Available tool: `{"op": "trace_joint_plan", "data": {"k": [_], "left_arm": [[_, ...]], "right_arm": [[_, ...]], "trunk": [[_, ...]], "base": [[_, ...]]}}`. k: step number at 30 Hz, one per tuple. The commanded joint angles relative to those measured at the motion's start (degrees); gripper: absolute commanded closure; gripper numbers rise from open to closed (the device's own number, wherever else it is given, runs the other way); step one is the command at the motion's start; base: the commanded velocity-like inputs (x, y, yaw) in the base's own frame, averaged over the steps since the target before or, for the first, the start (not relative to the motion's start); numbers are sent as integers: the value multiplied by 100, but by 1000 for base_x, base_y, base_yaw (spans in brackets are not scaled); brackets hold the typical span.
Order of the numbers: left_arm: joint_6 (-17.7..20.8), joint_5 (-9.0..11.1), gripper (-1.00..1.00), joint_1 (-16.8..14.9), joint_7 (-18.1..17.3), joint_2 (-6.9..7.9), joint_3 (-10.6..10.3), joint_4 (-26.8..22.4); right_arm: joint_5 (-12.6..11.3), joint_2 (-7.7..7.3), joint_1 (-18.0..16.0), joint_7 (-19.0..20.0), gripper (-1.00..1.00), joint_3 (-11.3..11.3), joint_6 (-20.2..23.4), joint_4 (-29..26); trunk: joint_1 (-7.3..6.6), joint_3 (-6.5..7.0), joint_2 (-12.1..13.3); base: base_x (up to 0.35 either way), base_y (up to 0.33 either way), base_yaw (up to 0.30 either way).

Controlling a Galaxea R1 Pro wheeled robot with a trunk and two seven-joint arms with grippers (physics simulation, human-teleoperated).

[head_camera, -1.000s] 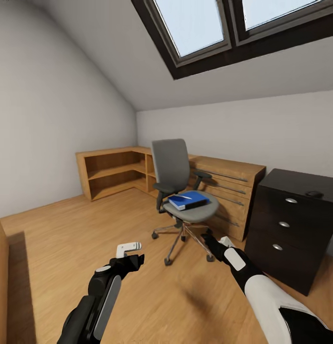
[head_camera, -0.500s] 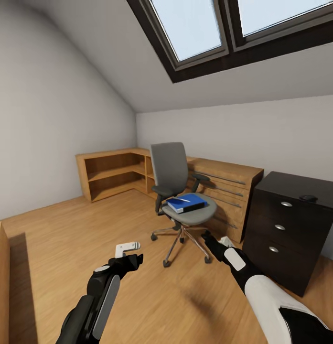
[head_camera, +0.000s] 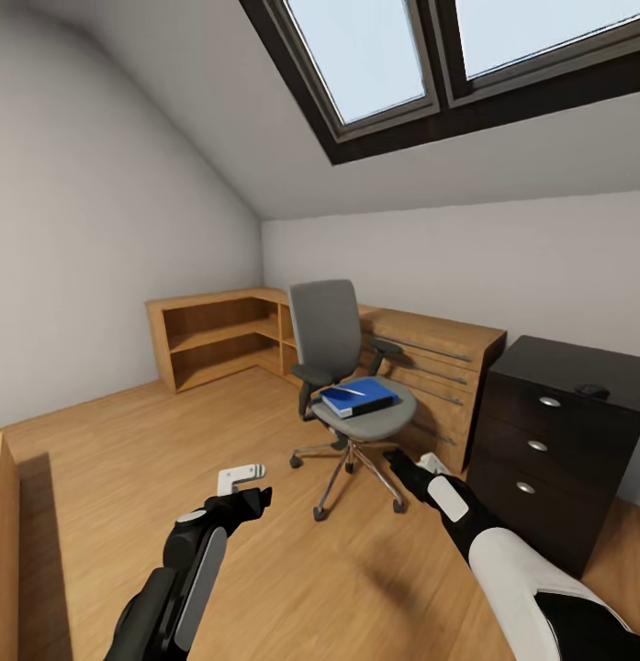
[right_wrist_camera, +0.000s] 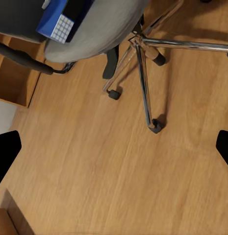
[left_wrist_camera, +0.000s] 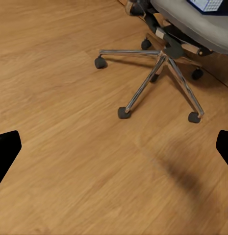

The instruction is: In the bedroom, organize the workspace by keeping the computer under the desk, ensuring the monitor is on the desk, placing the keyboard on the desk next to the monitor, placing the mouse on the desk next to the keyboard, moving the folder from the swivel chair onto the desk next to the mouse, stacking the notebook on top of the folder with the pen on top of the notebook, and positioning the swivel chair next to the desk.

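Bright blue, the flat rectangular folder (head_camera: 359,397) lies on the grey swivel chair (head_camera: 342,367) at centre frame with a thin whitish pen (head_camera: 346,391) on top, so I judge almost everything is left to do. A small black mouse (head_camera: 592,390) sits on the dark three-knob drawer unit (head_camera: 549,450) at right. My left gripper (head_camera: 249,488) and right gripper (head_camera: 413,462) hover low in frame over bare wooden floor (head_camera: 108,459), jaws spread wide, holding nothing.

An attic room in a home: a skylight (head_camera: 421,55) sits in the sloped ceiling above a grey swivel chair (head_camera: 342,367). Behind the chair runs a low wooden corner shelf unit (head_camera: 223,335); beside it stands a dark drawer unit (head_camera: 558,441) on wood flooring (head_camera: 108,459).
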Motion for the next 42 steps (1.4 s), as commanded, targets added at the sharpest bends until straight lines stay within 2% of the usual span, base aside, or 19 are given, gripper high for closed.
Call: {"op": "trace_joint_plan", "data": {"k": [1,21,28,42], "left_arm": [[19,64,-100,-3,51,1,0,-6],[19,76,-100,-3,51,1,8,-7],[19,74,-100,-3,51,-5,8,-6],[19,83,-100,-3,43,-7,-8,43]], "right_arm": [[-4,4,-2,12,-100,-47,32,-7],[-17,3,-2,10,-100,-52,39,-81],[-15,2,-2,16,-100,-54,35,-81],[-15,2,-2,17,-100,-54,32,-81]], "trunk": [[-24,12,39],[-463,371,841],[-617,505,1121],[-617,524,1121]], "base": [[0,0,0],[0,0,-1],[0,0,-176],[0,0,-258]]}}
